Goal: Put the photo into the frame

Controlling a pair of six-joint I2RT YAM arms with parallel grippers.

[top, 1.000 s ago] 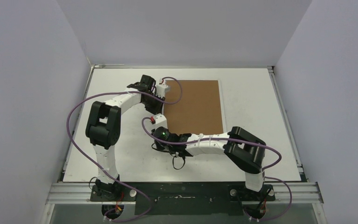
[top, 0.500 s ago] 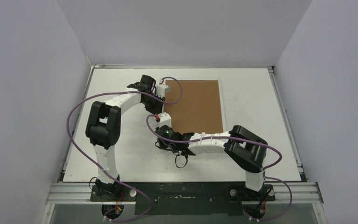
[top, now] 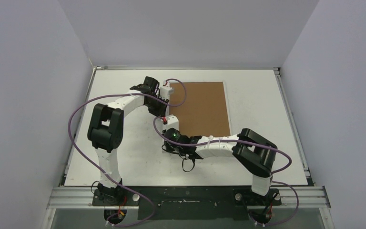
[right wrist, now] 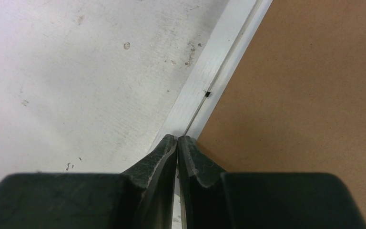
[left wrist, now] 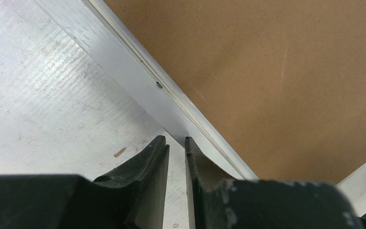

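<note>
The frame (top: 198, 109) lies face-down toward the bench's (top: 257, 157) far edge, brown backing board (top: 200, 105) uppermost; the photo is hidden. Both the left gripper (left wrist: 176, 143) and right gripper (right wrist: 177, 139) are slightly open and empty at its thin left rail. It looks light and rigid, best held by that rail.

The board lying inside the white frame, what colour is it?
Plain brown, like cardboard: the board shows best in the top external view.

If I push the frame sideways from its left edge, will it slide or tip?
Probably slide: the frame lies flat and low on the smooth table. Its thin rim gives little to push on, so a hand might ride over it.
</note>
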